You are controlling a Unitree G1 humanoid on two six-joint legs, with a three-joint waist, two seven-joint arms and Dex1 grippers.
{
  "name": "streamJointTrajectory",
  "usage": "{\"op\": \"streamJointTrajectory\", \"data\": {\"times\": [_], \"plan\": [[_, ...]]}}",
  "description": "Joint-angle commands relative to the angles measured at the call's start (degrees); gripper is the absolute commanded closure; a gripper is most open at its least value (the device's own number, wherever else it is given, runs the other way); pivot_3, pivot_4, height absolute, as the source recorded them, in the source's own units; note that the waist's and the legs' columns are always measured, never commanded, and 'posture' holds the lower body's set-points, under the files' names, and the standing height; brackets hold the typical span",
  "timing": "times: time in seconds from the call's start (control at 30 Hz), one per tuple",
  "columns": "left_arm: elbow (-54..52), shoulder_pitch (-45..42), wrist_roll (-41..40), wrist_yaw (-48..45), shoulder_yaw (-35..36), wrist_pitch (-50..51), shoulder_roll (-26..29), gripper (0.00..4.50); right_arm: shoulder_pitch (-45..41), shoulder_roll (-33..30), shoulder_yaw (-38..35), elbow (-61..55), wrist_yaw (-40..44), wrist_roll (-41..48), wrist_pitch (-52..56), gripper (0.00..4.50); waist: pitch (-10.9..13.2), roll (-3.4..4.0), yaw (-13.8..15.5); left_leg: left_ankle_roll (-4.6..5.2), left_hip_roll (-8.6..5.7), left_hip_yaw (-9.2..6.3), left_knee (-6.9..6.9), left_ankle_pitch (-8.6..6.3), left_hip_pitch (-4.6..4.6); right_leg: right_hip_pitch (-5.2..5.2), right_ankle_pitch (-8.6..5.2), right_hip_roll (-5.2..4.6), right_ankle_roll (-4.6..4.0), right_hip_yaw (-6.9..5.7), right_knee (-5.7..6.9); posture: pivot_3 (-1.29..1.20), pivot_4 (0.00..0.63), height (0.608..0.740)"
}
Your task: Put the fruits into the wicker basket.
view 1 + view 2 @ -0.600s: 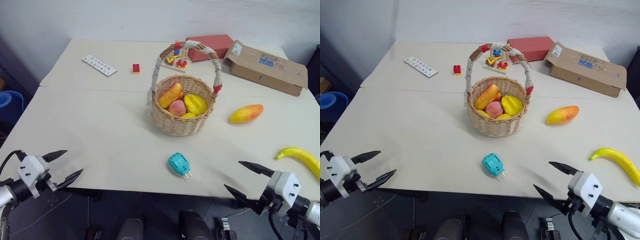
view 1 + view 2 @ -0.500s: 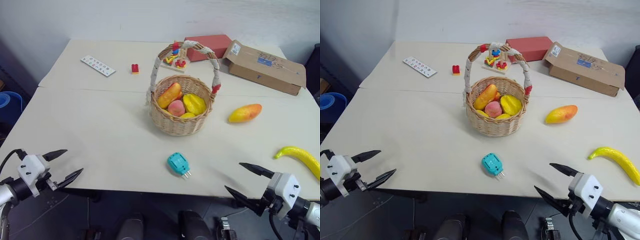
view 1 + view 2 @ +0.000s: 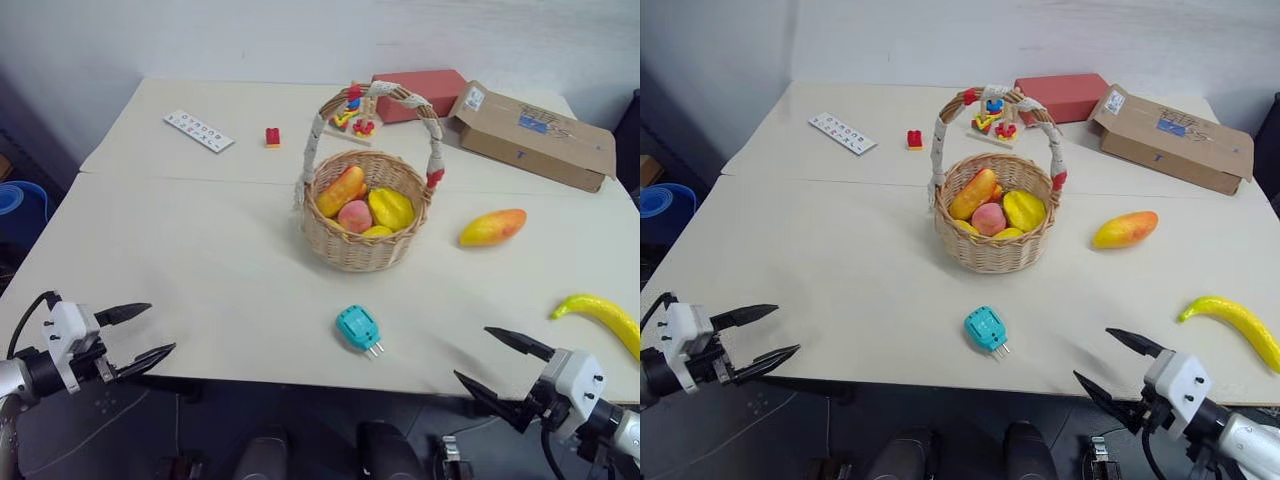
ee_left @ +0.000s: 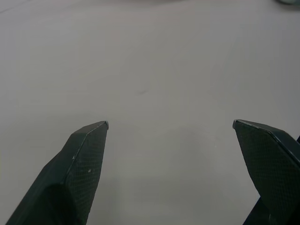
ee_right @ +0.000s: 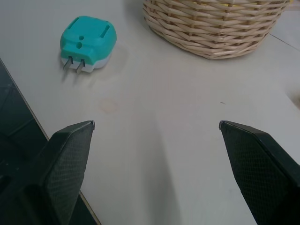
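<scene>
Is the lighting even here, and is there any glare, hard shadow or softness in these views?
Left eye view: soft, even light; the wicker basket and mango cast only faint shadows on the table, no glare. Right wrist view: teal plug crisp, with a soft shadow beside it. Left wrist view: the fingertips look slightly soft against plain tabletop.

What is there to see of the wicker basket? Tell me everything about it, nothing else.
The round tan woven wicker basket stands upright near the middle of the pale table. A tall arched handle wrapped in white spans it, with a red binding where it meets the rim on the right. Inside lie toy fruits: an oval orange-yellow piece, a pink peach and ridged yellow pieces. Nothing outside touches it; the teal plug and the orange-yellow mango lie apart from it.
</scene>
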Motion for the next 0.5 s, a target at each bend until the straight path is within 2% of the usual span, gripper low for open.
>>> {"op": "streamJointTrajectory", "data": {"times": [0.03,0.17,0.2,0.27,0.37,0.5], "plan": [[-7.17,2.32,-3.0,-6.22,-3.1,4.64,3.98,0.0,-0.06,-0.46,1.84,-4.92,0.46,5.39,3.95,0.07,0.0,0.0,-0.03,0.0,0.0,0.0,0.01,0.0,0.0,0.0,0.0,-0.01,0.0,0.01,0.0,0.0,0.15,0.74],[-13.53,-0.9,-3.68,-8.59,-9.06,5.71,5.14,0.0,-7.95,-3.6,11.09,-15.79,-6.96,11.06,20.3,0.07,0.01,0.15,-0.33,-0.04,0.06,0.02,-0.01,0.01,0.04,0.0,0.0,-0.05,-0.06,0.16,0.0,0.0,0.15,0.74],[-14.28,-2.45,-3.88,-8.54,-10.37,6.15,4.8,0.0,-10.91,-3.82,13.71,-16.79,-8.89,10.97,23.63,0.07,0.01,0.14,-0.31,-0.1,0.08,0.01,0.01,0.05,0.05,0.0,0.0,-0.05,-0.06,0.16,0.0,0.0,0.15,0.74],[-15.58,-4.91,-3.87,-8.29,-12.83,6.68,3.72,0.0,-17.54,-4.1,20.54,-16.63,-14.89,5.01,31.36,0.07,0.0,0.13,-0.11,-0.19,0.16,-0.11,0.0,0.15,0.0,-0.01,0.1,-0.03,-0.25,0.14,-0.01,0.0,0.15,0.74],[-17.33,-7.02,-3.73,-7.56,-15.38,7.55,2.67,0.0,-26.86,0.52,28.63,-13.81,-23.11,-0.67,37.64,0.07,-0.01,0.12,-0.07,-0.26,0.16,-0.2,-0.04,0.19,-0.09,-0.13,0.1,0.04,-0.33,0.08,0.01,0.0,0.15,0.74],[-19.0,-7.15,-4.32,-6.82,-15.75,9.25,2.51,0.0,-31.64,4.95,32.54,-10.77,-27.24,-3.85,40.96,0.07,-0.01,0.12,-0.08,-0.49,-0.06,0.01,-0.02,0.32,-0.49,-0.88,0.07,0.22,-0.39,0.02,0.61,0.0,0.15,0.74]]}}
